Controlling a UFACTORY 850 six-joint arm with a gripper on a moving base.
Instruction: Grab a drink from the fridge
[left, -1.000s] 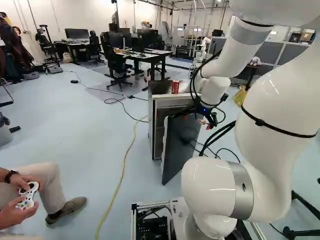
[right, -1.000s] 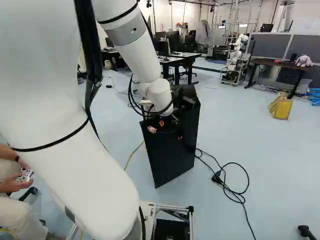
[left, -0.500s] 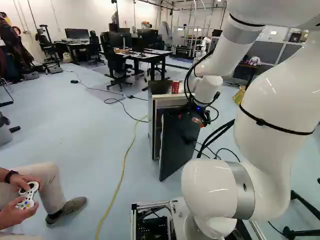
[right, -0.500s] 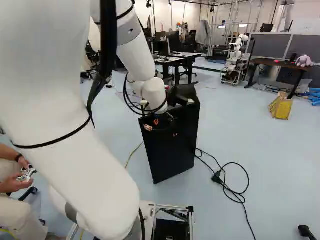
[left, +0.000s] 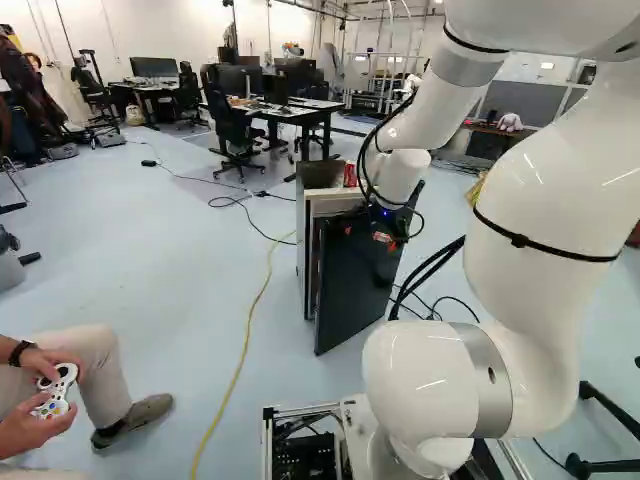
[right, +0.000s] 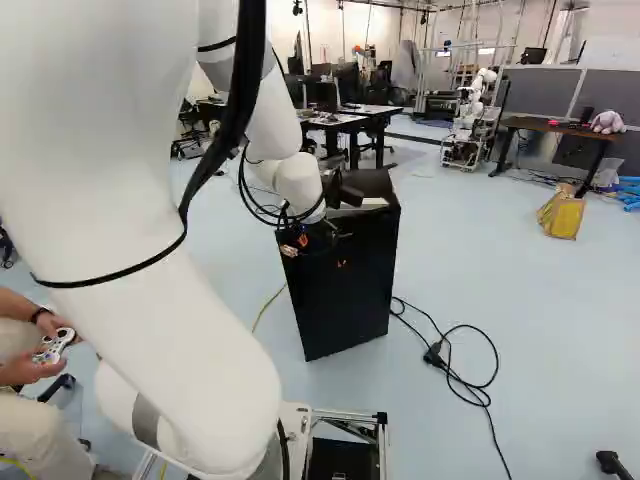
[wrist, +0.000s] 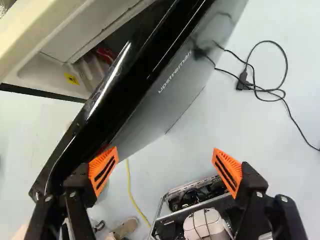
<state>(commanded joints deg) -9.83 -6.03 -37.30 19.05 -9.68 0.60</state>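
Here we are at the fridge (left: 304, 250), its black door (left: 352, 290) ajar, with a slim gap along the cabinet's front edge. Between the door's lower edge and our base (left: 306, 458) runs a stretch of floor (left: 150, 260); a yellow cable (left: 240, 350) trails down one side, a looped black cable (right: 470, 390) lies off the other.

Up top, a red can (left: 350, 175) sits on the fridge, near the edge by our wrist. Something red (wrist: 105, 56) shows inside, mostly hidden by the door; we can't tell if it's a drink.

And the claw (left: 390, 238)! We have it up by the door's upper part. In the wrist view the claw (wrist: 164, 162) is spread wide, nothing pinched: one orange pad (wrist: 103, 171) is right at the door's rim, contact we can't confirm, the other (wrist: 227, 171) out over the floor beyond the door's outer face.
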